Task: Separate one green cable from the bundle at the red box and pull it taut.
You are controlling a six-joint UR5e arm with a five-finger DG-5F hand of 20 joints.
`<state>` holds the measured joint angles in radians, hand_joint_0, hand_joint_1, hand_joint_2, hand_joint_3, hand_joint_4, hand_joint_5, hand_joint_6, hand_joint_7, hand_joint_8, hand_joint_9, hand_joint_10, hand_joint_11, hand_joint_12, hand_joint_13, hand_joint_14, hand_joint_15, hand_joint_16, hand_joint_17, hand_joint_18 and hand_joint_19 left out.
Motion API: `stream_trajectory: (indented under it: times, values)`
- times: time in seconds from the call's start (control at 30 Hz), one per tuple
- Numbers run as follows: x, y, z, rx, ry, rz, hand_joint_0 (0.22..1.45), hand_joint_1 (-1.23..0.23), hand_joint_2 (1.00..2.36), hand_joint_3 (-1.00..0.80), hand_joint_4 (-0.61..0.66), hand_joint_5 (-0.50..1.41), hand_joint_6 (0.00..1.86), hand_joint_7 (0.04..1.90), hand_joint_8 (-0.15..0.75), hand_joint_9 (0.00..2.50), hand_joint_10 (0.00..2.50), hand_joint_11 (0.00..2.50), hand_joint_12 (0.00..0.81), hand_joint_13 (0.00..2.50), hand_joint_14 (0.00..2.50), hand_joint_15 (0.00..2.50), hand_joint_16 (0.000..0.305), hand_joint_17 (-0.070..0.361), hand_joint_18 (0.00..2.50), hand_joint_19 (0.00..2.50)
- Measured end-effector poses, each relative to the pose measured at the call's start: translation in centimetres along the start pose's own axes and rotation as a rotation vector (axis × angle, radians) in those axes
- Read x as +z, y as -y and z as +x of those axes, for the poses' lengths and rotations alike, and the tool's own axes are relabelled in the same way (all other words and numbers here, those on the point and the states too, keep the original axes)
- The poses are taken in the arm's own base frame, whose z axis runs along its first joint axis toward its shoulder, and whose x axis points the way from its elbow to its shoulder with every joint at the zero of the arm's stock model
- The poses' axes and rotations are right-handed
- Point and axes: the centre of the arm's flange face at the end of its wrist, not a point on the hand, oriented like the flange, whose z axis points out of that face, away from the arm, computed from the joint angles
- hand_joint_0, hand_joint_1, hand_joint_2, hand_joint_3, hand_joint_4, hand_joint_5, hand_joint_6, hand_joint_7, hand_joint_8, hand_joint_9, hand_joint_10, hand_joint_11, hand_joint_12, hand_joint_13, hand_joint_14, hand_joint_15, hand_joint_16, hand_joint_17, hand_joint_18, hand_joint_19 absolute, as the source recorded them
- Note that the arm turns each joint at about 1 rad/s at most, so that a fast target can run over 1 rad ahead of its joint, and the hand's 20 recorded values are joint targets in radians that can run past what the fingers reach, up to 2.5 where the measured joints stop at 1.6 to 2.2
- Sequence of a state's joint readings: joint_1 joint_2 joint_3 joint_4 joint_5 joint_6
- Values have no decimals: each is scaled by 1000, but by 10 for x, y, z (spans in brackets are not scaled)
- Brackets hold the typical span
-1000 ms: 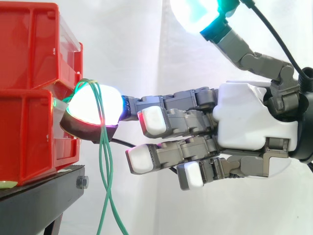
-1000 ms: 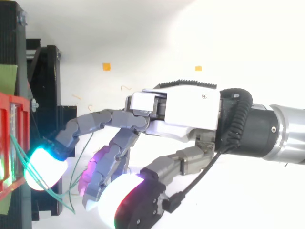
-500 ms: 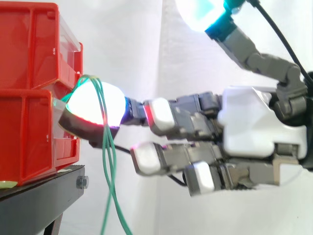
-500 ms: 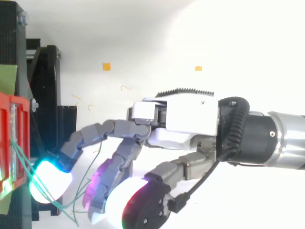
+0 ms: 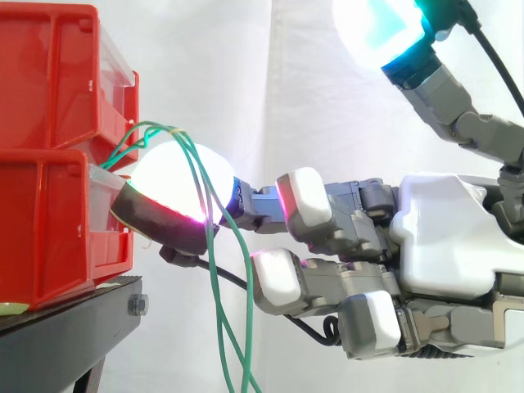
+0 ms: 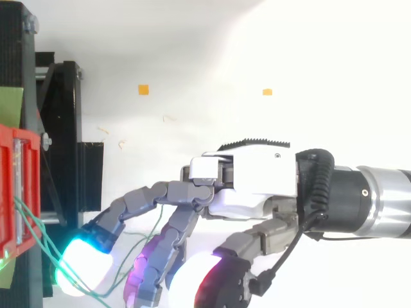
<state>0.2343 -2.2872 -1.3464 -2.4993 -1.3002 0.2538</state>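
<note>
Thin green cables (image 5: 214, 246) come out of the lower red box (image 5: 45, 221), loop over one glowing white fingertip (image 5: 172, 184) and hang down past the bottom edge. My hand (image 5: 450, 237) reaches in from the right with its fingers stretched towards the box and the thumb raised high. The lit fingertip sits just right of the box front, a small gap apart from it. From above, the cables (image 6: 38, 224) run from the box (image 6: 13, 192) to the cyan-white fingertip (image 6: 83, 266) of my hand (image 6: 257, 186). No finger pinches a cable.
Two red boxes are stacked on a black stand (image 5: 74, 327) at the left, the upper red box (image 5: 49, 74) above the lower one. A white curtain lies behind. Small orange markers (image 6: 143, 89) sit on the white floor in the top view.
My hand has drawn back to the right, away from the boxes, and downwards in the top view. The cables draped on the fingertip have been pulled out further from the box.
</note>
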Motion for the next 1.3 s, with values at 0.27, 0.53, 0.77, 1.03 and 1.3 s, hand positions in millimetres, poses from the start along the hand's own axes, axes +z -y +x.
stream_trajectory:
  times: [0.27,0.53,0.77,1.03,1.3]
  values:
    - [0,0,0,17,-3,1,375,-646,1000,-500,268,-121,502,731,351,1107,10,381,454,894,14,474,83,188,1133,462]
    - [-1,2,0,49,-10,14,366,-655,1000,-500,283,-108,502,778,360,1134,12,380,462,926,14,474,86,193,1177,460]
    - [-3,2,-2,73,-16,32,349,-700,1000,-500,317,-79,503,937,368,1178,11,405,477,979,16,472,87,196,1239,450]
    - [-3,3,-4,71,-13,37,381,-753,1000,-500,270,27,504,1043,324,1432,14,439,467,1160,17,514,82,183,1314,472]
    - [-4,3,-5,56,-6,43,408,-757,1000,-500,188,75,505,1095,286,1650,14,451,451,1284,17,528,79,177,1344,473]
